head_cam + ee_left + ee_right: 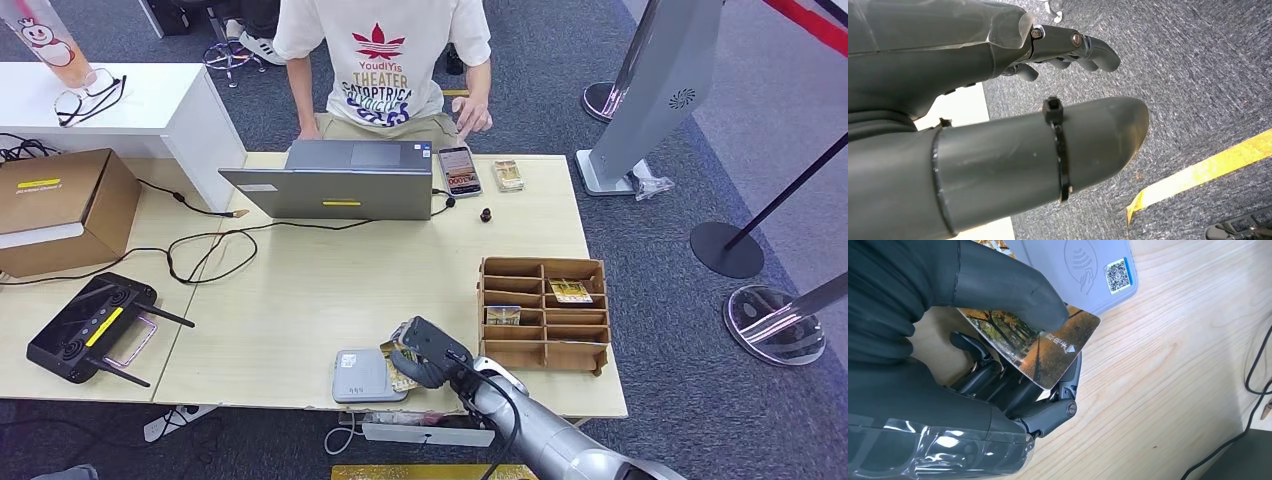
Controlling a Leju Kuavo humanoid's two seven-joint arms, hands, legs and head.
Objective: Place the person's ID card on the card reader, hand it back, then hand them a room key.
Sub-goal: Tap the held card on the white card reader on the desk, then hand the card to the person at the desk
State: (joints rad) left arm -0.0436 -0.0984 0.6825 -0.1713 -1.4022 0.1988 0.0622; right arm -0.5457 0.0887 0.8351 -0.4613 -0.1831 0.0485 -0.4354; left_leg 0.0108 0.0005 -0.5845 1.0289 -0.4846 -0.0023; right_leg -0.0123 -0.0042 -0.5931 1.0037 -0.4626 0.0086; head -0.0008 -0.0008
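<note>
Wooden organizer (545, 312) beside right robot hand (428, 352) pinching card (1040, 347) near reader (365, 375); left robot hand (998, 115) empty.

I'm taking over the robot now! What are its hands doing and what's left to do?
Right hand: holds the card between thumb and fingers, beside the grey card reader at the table's near edge.
Left hand: holds nothing, hangs over the carpet.
Card is not lying on the reader.
Whether it has been read, I cannot tell.
Left: hand card to the person, then a room key.
</note>
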